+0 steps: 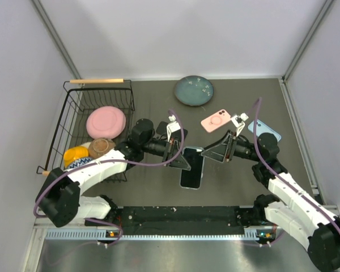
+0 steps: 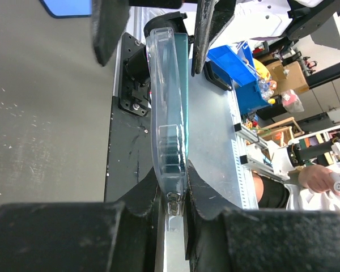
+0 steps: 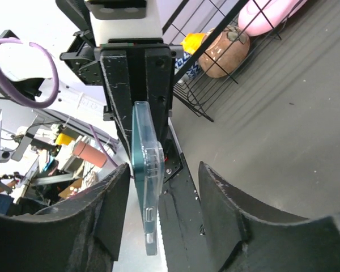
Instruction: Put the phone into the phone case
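A dark teal phone (image 1: 191, 168) with a clear case around its back hangs above the table between the two grippers. My left gripper (image 1: 179, 156) is shut on its left end; the left wrist view shows the phone edge-on (image 2: 169, 107), pinched between my pads (image 2: 178, 195). My right gripper (image 1: 213, 153) is open around the other end. In the right wrist view the phone (image 3: 145, 170) stands between the spread fingers (image 3: 164, 198), close to the left finger (image 3: 102, 209) and apart from the right one. Whether the phone sits fully in the case cannot be told.
A pink phone case (image 1: 216, 120) and a blue one (image 1: 264, 131) lie behind the right gripper. A dark plate (image 1: 195, 90) sits at the back. A wire basket (image 1: 96, 81) on the left holds a pink dish (image 1: 106, 121) and other items.
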